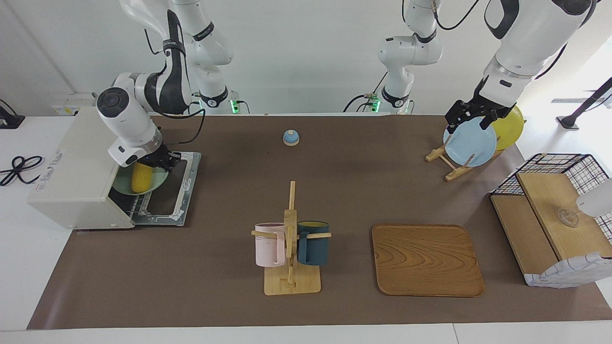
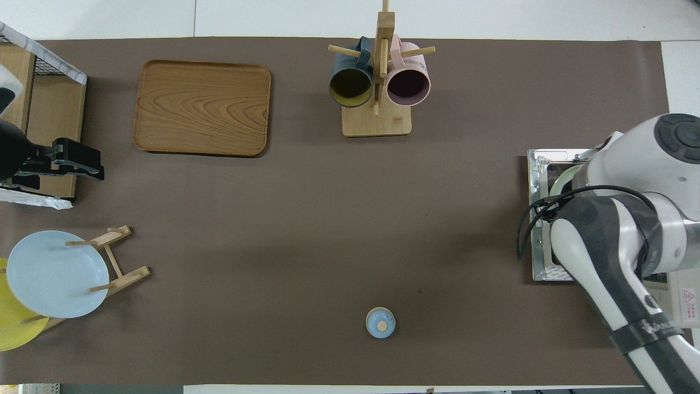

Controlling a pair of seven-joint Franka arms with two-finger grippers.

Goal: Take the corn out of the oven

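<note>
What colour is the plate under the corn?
Pale green plate, under the yellow corn; clearest in the facing view.

One camera sat high across the table (image 1: 191, 296) and faced the two robots, looking down at a slant, so their bases and the wall stood at the top of its picture. The other hung high above the robots' own end and looked steeply down and forward, with the arms entering from the bottom edge. Both stood well back and took in the whole table. Both saw the oven (image 1: 71, 186) (image 2: 552, 164), the tray (image 1: 427, 260) (image 2: 202, 108) and the mug stand (image 1: 290, 267) (image 2: 377, 117), half a turn apart.
</note>
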